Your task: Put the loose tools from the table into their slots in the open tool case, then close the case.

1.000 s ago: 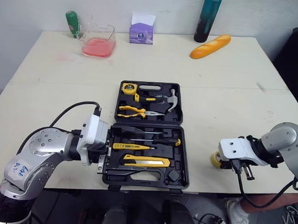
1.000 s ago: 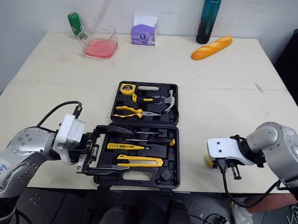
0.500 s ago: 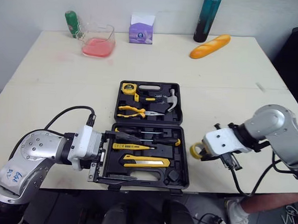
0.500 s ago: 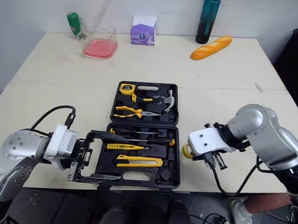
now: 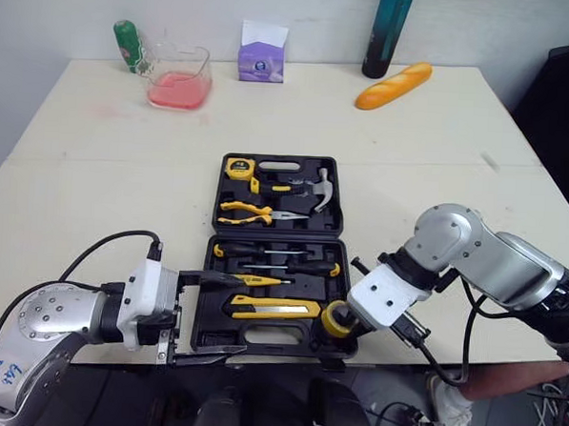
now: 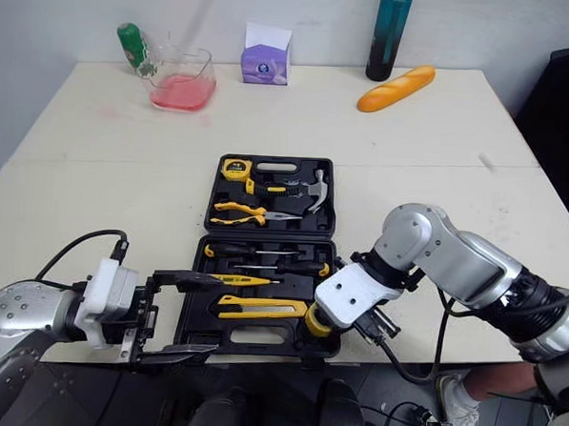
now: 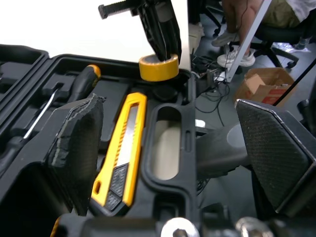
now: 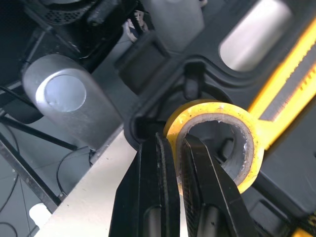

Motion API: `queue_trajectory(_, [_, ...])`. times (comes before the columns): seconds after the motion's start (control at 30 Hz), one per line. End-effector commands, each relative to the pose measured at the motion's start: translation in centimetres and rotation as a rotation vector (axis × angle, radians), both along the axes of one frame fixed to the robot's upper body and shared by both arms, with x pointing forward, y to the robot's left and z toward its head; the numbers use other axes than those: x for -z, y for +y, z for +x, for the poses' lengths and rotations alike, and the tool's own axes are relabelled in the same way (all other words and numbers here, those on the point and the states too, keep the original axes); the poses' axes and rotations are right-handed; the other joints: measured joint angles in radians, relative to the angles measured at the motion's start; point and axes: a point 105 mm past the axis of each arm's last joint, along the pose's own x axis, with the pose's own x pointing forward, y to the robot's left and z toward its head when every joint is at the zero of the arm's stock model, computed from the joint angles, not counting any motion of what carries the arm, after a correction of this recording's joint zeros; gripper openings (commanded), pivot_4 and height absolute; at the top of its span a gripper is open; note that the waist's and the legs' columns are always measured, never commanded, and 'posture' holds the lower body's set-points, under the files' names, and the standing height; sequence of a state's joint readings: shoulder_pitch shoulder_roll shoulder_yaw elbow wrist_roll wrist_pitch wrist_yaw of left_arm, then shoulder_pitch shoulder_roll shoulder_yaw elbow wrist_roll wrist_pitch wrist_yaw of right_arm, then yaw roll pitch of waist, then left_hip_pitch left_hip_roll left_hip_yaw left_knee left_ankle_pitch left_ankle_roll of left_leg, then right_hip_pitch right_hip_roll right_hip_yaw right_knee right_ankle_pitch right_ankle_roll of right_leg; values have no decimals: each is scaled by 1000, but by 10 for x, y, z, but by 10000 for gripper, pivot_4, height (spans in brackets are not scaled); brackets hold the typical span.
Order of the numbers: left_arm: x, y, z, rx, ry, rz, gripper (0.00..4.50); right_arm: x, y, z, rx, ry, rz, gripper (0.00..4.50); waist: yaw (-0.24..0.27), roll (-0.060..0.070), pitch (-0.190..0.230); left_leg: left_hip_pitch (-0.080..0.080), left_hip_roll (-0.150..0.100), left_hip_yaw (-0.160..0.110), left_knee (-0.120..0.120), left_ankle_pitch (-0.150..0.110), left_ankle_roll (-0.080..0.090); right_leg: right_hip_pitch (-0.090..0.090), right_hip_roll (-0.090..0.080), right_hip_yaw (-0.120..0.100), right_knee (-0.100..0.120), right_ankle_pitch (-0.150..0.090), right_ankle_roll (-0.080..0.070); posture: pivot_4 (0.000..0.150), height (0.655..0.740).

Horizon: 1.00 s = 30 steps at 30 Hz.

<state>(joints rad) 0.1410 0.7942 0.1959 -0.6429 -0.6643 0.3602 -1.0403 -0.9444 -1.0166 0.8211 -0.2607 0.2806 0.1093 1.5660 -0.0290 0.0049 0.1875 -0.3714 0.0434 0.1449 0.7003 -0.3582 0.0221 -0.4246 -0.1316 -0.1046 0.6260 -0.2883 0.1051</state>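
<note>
You are in what looks like a robotics lab in an office room: a plain white wall [image 5: 66, 1] behind a pale table [image 5: 96, 165] carrying mismatched props, a baguette [image 5: 393, 86], a tissue box [image 5: 260, 57], a bottle [image 5: 381, 32]. Past its edge lie floor cables [image 7: 213, 74], a cardboard box [image 7: 261, 84] and a seated person's office chair [image 7: 284, 37].

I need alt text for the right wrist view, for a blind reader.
The right gripper pinches the wall of a yellow tape roll over a corner of the black tool case. A yellow utility knife lies in the case nearby.
</note>
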Motion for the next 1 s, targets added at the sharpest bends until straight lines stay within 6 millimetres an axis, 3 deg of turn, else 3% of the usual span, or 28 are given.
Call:
queue_trajectory(0.03, [-5, -1, -7, 6, -16, -2, 45000, -1, 4, -6, -75, 27, -18, 511, 0, 0, 0, 0, 0, 0, 0, 0, 0, 0, 0, 0, 0, 0, 0, 1500, 7400])
queue_trajectory(0.33, [-3, 0, -12, -19, 4, 3, 45000, 8, 17, -1, -103, 20, -41, 511, 0, -2, -1, 0, 0, 1, 0, 0, 0, -1, 0, 0, 0, 0, -1, 1500, 7400])
queue_trajectory(1.0, [-4, 2, -10, -38, -1, 13, 45000, 16, 4, -2, -128, 0, -169, 511, 0, -2, -1, 0, 1, 1, 0, -1, -1, -2, 0, 0, 0, -1, -1, 1500, 7400])
